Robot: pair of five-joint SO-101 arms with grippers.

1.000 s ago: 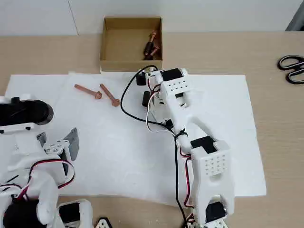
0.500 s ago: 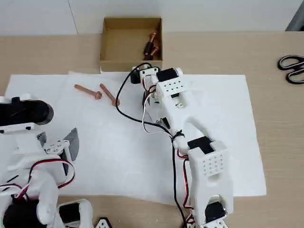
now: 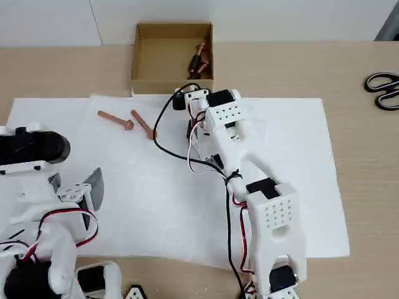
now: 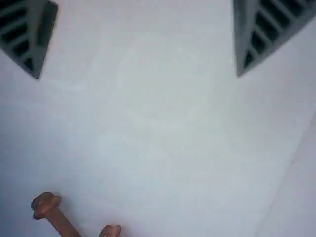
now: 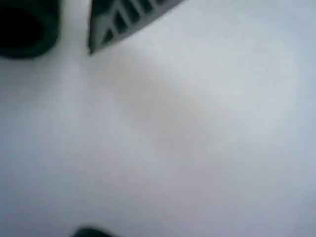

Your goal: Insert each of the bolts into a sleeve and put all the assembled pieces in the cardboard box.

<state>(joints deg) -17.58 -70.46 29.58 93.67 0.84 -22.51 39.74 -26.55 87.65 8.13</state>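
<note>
The right end effector (image 3: 191, 129) has slid a little toward the tabletop's left edge, nearer the two loose bolts (image 3: 143, 124), with one black sleeve (image 5: 23, 28) beside it; whether it is apart or together I cannot tell; the left end effector (image 4: 137, 74) stays spread apart; one cardboard box (image 3: 163, 59) at the far edge holds perhaps two assembled pieces (image 3: 199, 57); two bolts remain to be assembled.

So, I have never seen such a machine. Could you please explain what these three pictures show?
These are two small white robot arms at a table. One picture looks down from above; the other two come from cameras on each arm's wrist. A cardboard box holds some finished pieces. Two bolts lie on a white sheet, scissors to the side. The left gripper is open and holds nothing. The right arm is stretched out near the box; whether it holds anything I cannot tell.
</note>
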